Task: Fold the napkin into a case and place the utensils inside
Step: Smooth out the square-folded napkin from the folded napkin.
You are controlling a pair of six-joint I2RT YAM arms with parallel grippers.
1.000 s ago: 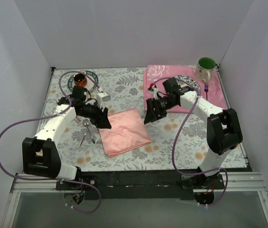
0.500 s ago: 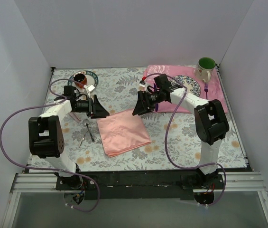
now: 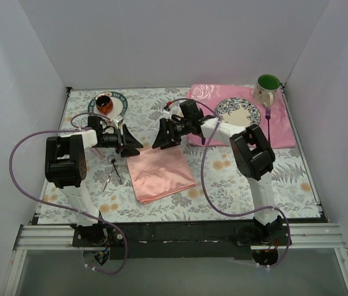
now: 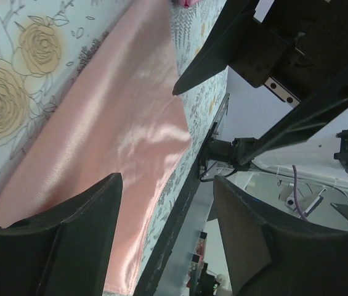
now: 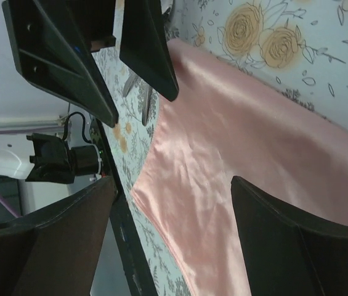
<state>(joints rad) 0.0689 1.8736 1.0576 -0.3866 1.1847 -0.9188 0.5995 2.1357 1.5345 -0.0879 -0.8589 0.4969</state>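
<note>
The napkin [image 3: 160, 174] lies folded into a salmon-pink oblong on the flowered tablecloth, flat and free of both grippers. My left gripper [image 3: 132, 147] hangs open just past its far left corner, fingers pointing right. My right gripper [image 3: 159, 141] hangs open just past its far edge, fingers pointing left, so the two face each other closely. In the left wrist view the napkin [image 4: 112, 135] lies below the open gripper [image 4: 167, 237]. The right wrist view shows the napkin [image 5: 241, 142] under the open gripper [image 5: 170, 243]. The silver utensils [image 3: 113, 172] lie crossed left of the napkin.
A plate with a brown cup [image 3: 106, 103] stands at the far left. On the rose-patterned placemat [image 3: 281, 129] at the far right are a patterned plate [image 3: 238, 111], a green mug [image 3: 267, 87] and a purple fork [image 3: 267, 117]. White walls close in three sides.
The left gripper has stayed near the napkin's far left corner, and the right one has drawn toward it over the far edge, moving well to the left. Their jaws have widened. The napkin now lies flat.
</note>
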